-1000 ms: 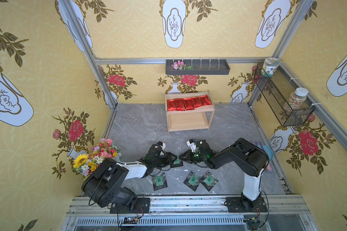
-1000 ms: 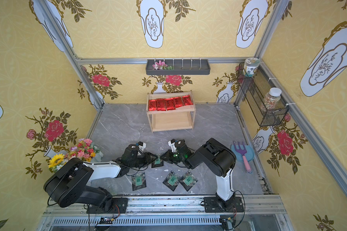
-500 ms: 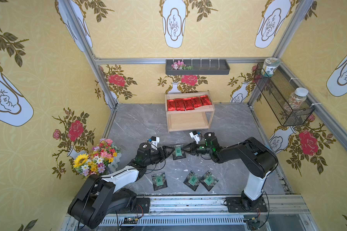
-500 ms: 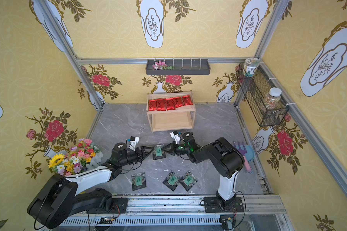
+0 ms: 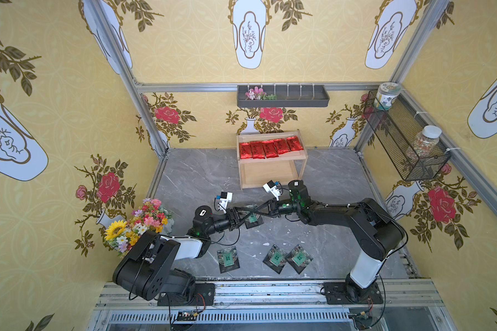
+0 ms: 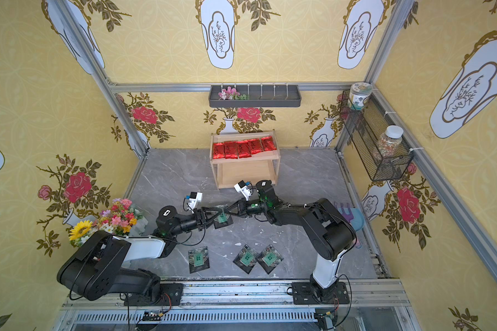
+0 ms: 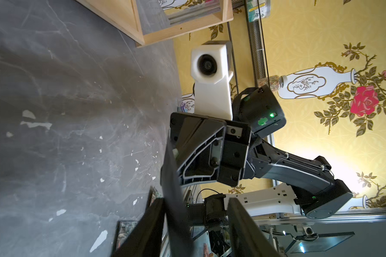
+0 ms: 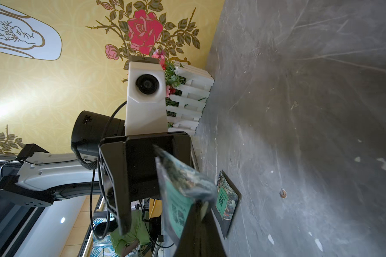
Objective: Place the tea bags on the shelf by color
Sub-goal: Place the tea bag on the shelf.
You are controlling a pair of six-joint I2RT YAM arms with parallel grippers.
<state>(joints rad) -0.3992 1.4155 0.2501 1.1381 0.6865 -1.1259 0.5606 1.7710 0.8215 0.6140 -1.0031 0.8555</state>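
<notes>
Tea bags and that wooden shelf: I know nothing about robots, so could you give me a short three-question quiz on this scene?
1. How many red sachets lie on the top tier of the shelf?
2. True or false: the lower tier already holds tea bags.
3. Which arm's claw is clamped on the raised packet? A left, B right, C neither.
Key: 1 five. 2 false, it is bare. 3 B, the right gripper.

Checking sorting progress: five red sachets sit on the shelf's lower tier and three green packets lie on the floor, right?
No: the red sachets sit on the upper tier of the shelf, as both top views show. Three green packets do lie on the floor.
</notes>
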